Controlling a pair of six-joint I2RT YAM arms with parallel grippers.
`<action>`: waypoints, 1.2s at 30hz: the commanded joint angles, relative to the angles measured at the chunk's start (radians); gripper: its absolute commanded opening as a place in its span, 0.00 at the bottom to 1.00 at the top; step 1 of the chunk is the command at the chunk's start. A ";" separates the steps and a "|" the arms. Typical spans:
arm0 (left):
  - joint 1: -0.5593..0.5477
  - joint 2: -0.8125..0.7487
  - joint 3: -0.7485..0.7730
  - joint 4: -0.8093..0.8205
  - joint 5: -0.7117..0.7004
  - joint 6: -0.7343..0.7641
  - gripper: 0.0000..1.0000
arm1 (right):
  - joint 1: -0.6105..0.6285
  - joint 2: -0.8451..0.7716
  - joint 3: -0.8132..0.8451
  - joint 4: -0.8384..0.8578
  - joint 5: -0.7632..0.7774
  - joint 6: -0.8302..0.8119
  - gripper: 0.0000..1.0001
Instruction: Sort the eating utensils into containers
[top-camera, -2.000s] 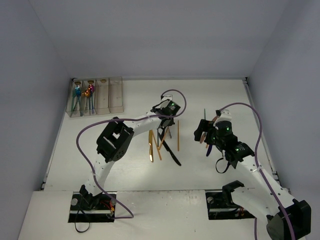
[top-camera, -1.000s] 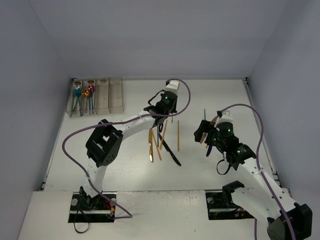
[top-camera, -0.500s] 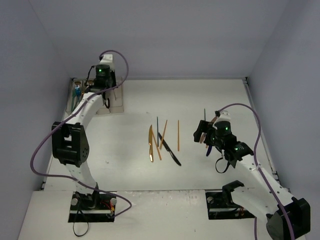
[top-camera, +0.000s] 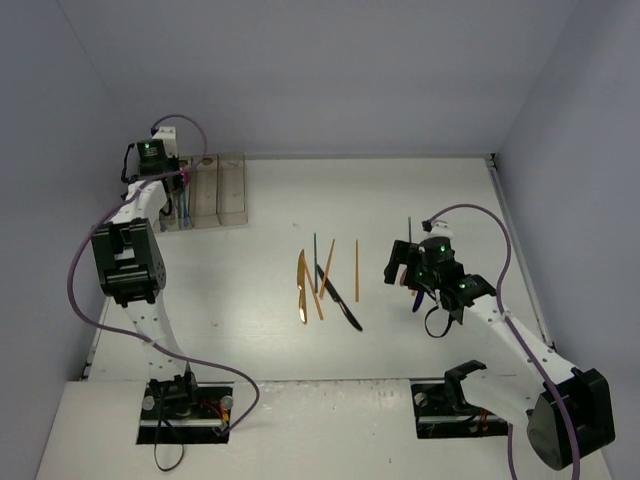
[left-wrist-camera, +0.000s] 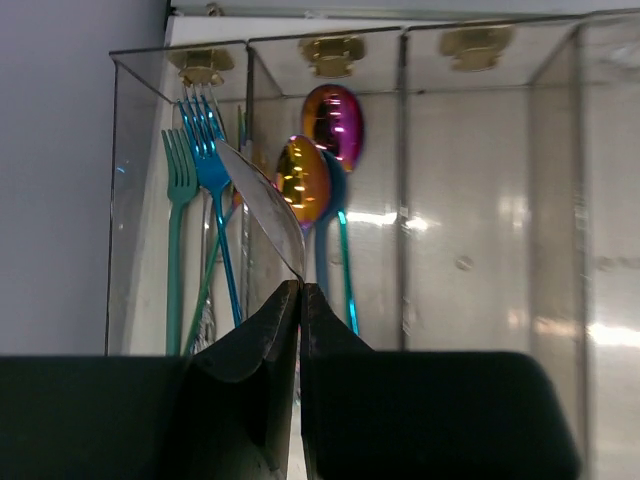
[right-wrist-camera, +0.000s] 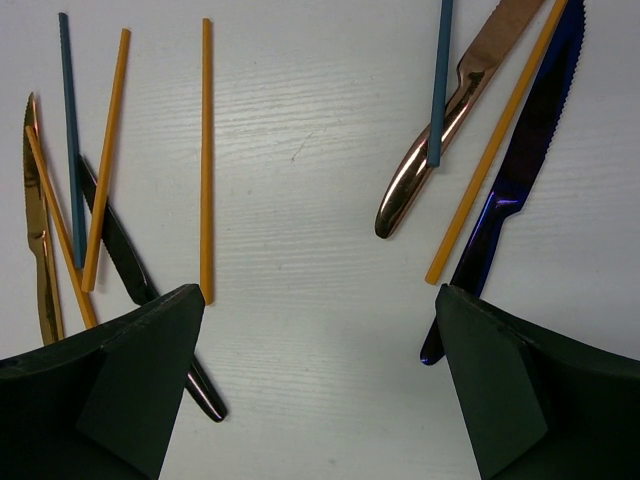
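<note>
left gripper (left-wrist-camera: 300, 300), clamped on a silver spoon (left-wrist-camera: 262, 215), hangs at the containers (left-wrist-camera: 470, 200); next it must release there. right gripper (right-wrist-camera: 318, 340) waits, jaws apart.

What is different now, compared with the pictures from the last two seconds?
The left arm swung from the middle pile back and left to the containers. The left fingers, shut on a silver spoon, now hold it over the left end of the row. The right fingers stayed open over the right-hand utensils. The gold knife, black knife and orange sticks in the middle did not move.
</note>
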 joint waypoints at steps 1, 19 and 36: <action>0.012 0.035 0.112 0.083 0.009 0.045 0.00 | -0.002 0.026 0.049 0.026 -0.008 0.015 1.00; -0.005 -0.048 0.013 0.193 -0.014 -0.057 0.51 | -0.002 0.102 0.081 0.027 -0.003 0.010 1.00; -0.565 -0.608 -0.508 -0.036 -0.308 -0.534 0.52 | 0.004 0.094 0.130 0.029 0.019 -0.051 0.99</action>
